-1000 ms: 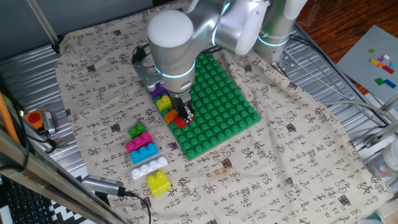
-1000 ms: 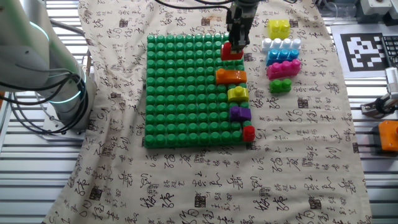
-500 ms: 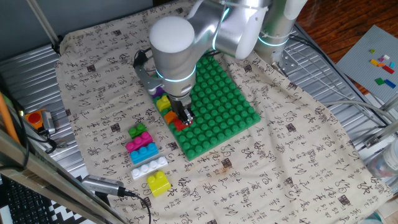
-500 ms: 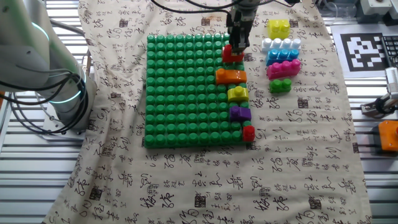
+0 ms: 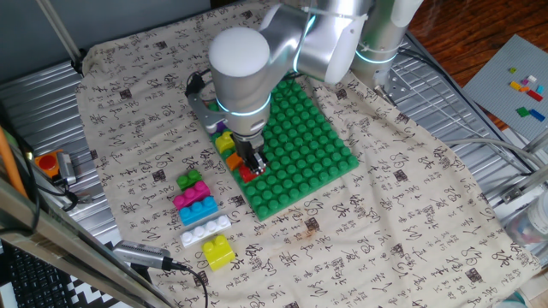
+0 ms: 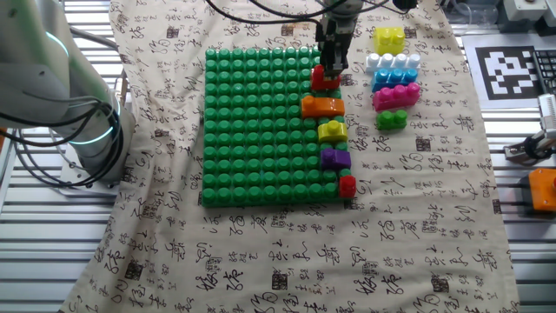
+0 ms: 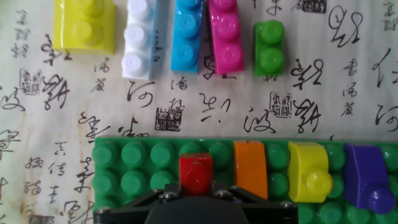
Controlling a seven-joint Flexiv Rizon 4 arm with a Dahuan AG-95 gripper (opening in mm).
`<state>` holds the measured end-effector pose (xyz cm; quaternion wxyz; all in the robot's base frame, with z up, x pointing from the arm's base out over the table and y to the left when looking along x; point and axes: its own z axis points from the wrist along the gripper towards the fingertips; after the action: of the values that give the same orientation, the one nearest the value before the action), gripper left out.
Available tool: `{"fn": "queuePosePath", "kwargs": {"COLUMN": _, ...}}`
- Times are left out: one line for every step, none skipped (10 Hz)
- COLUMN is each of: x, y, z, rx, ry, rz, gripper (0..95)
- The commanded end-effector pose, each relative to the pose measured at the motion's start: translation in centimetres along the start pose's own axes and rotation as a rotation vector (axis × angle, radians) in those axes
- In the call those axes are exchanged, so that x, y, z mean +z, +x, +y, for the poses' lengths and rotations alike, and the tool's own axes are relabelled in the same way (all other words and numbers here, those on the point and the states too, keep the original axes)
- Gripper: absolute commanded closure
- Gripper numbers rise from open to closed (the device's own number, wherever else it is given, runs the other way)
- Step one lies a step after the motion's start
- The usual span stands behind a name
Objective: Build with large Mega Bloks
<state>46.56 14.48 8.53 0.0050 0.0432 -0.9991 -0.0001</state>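
You are looking at the gripper standing over the red brick at the 1 o'clock corner of the green baseplate in the other fixed view, and it is sitting a shade lower in the picture than it did a second ago. The red brick is not moving between frames; it is staying on the edge studs, and the arm is still lowering. Whether the fingers are clenched on it or let go, you cannot tell: the hand view shows only the dark gripper body at 6 o'clock with the red brick right against it.

In that hand view the row along the plate edge is running toward 3 o'clock: red, then orange, yellow and purple. In the other fixed view a second small red brick is closing the row at 5 o'clock.

Off the plate, five bricks are waiting on the cloth toward 12 o'clock of the hand view: yellow, white, blue, pink and green. None of them is shifting from the earlier frames.

In the one fixed view the wrist is drifting slightly toward 6 o'clock compared with a second ago. My reading is that this placement is still under way and you are about to press the red brick down.
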Motion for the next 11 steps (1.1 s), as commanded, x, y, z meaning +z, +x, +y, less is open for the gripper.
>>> {"fn": "queuePosePath", "kwargs": {"x": 0.4, "y": -0.1, "z": 0.0, "rx": -0.002, "ry": -0.001, "rz": -0.006, "gripper": 95.0}}
{"fn": "queuePosePath", "kwargs": {"x": 0.6, "y": -0.1, "z": 0.0, "rx": -0.002, "ry": -0.002, "rz": -0.010, "gripper": 95.0}}
{"fn": "queuePosePath", "kwargs": {"x": 0.8, "y": -0.1, "z": 0.0, "rx": 0.004, "ry": -0.002, "rz": -0.012, "gripper": 95.0}}
{"fn": "queuePosePath", "kwargs": {"x": 0.9, "y": -0.2, "z": 0.1, "rx": 0.015, "ry": -0.002, "rz": -0.014, "gripper": 95.0}}
{"fn": "queuePosePath", "kwargs": {"x": 1.2, "y": -0.2, "z": 0.1, "rx": 0.020, "ry": -0.002, "rz": -0.015, "gripper": 95.0}}
{"fn": "queuePosePath", "kwargs": {"x": 1.3, "y": -0.3, "z": 0.1, "rx": 0.021, "ry": -0.002, "rz": -0.015, "gripper": 95.0}}
{"fn": "queuePosePath", "kwargs": {"x": 1.7, "y": -0.3, "z": 0.0, "rx": 0.020, "ry": 0.000, "rz": -0.016, "gripper": 95.0}}
{"fn": "queuePosePath", "kwargs": {"x": 2.0, "y": -0.4, "z": 0.0, "rx": 0.023, "ry": 0.000, "rz": -0.017, "gripper": 95.0}}
{"fn": "queuePosePath", "kwargs": {"x": 2.2, "y": -0.4, "z": 0.0, "rx": 0.028, "ry": -0.002, "rz": -0.015, "gripper": 95.0}}
{"fn": "queuePosePath", "kwargs": {"x": 2.3, "y": -0.5, "z": 0.0, "rx": 0.028, "ry": -0.002, "rz": -0.014, "gripper": 95.0}}
{"fn": "queuePosePath", "kwargs": {"x": 2.3, "y": -0.5, "z": 0.0, "rx": 0.027, "ry": -0.003, "rz": -0.014, "gripper": 95.0}}
